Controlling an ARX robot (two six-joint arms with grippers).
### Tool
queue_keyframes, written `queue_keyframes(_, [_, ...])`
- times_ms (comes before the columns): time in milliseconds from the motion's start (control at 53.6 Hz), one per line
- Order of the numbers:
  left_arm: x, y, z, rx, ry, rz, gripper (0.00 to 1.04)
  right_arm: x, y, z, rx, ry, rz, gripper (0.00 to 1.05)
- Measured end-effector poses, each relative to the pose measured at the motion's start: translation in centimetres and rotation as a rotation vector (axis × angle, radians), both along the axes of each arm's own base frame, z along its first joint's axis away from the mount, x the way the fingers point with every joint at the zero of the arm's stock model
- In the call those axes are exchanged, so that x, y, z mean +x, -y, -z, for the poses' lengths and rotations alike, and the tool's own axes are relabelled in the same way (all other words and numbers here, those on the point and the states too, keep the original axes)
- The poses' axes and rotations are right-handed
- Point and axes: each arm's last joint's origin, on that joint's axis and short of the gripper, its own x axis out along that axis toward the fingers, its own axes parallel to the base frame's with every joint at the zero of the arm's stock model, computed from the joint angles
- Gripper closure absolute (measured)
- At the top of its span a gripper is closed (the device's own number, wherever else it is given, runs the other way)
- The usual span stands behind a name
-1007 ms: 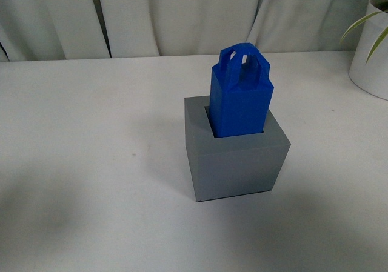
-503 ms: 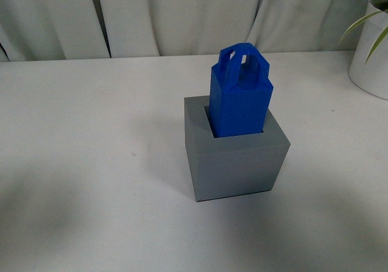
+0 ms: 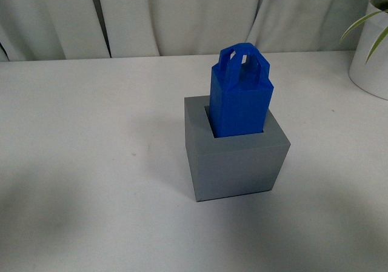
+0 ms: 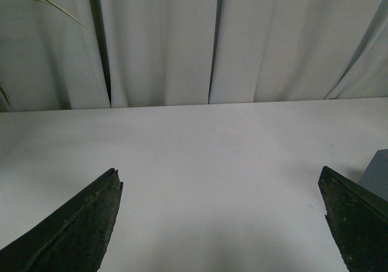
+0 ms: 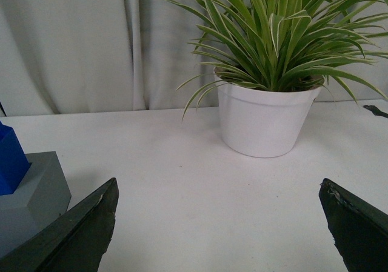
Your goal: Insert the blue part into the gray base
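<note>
The blue part (image 3: 240,99) stands upright in the gray base (image 3: 235,154). Both end effectors, left (image 4: 221,223) and right (image 5: 218,226), are released and well apart from it; the right is nearer.

Open left hand (image 4: 221,223) above table (image 4: 212,145)
</note>
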Motion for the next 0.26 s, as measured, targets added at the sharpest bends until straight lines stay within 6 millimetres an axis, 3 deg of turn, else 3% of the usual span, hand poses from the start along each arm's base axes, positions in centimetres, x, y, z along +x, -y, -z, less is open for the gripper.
queue_keyframes(261, [0.00,0.00,0.00,0.000,0.000,0.000,0.06,0.00,0.00,0.00,0.000,0.000,0.000,0.07])
